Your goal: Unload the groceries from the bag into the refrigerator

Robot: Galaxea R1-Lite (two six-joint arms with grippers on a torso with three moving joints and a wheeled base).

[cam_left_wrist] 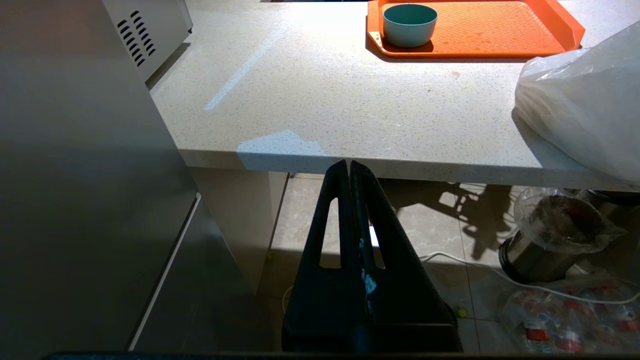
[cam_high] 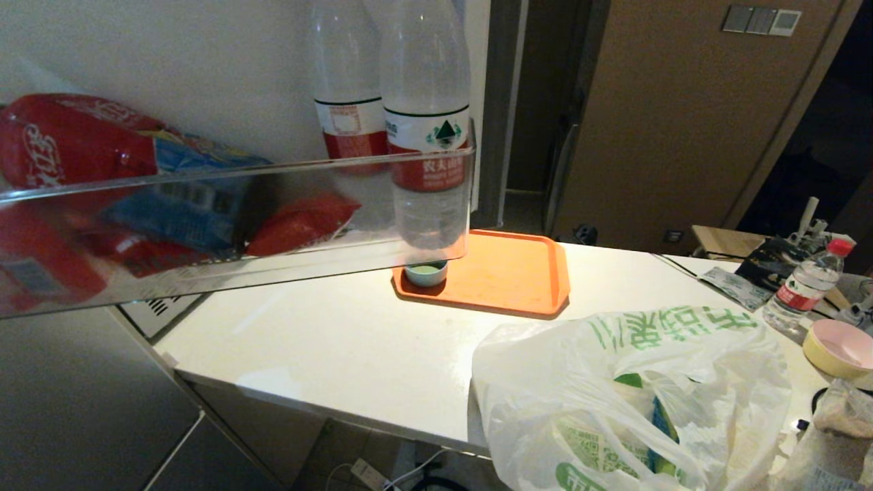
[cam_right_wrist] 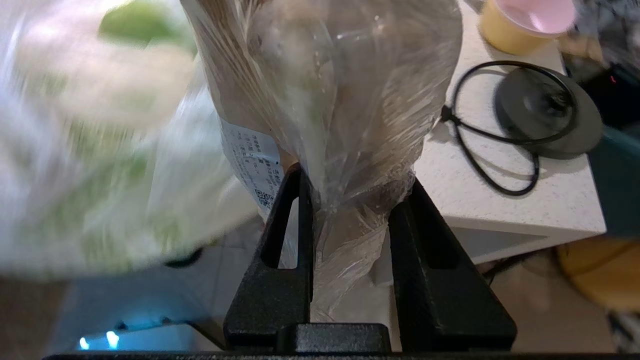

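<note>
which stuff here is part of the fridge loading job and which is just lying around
Job: shopping bag; clear-wrapped pack clamped in the right gripper; fridge door shelf.
Lying about: orange tray, small bowl, water bottle, yellow bowl, black round base.

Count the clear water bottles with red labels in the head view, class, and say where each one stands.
3. Two water bottles stand side by side in the refrigerator door shelf: one in front, one behind it. A third, red-capped, stands at the counter's far right. Others may be hidden.

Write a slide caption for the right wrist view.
Right hand clamps a clear pack of pale food beside the white bag.
</note>
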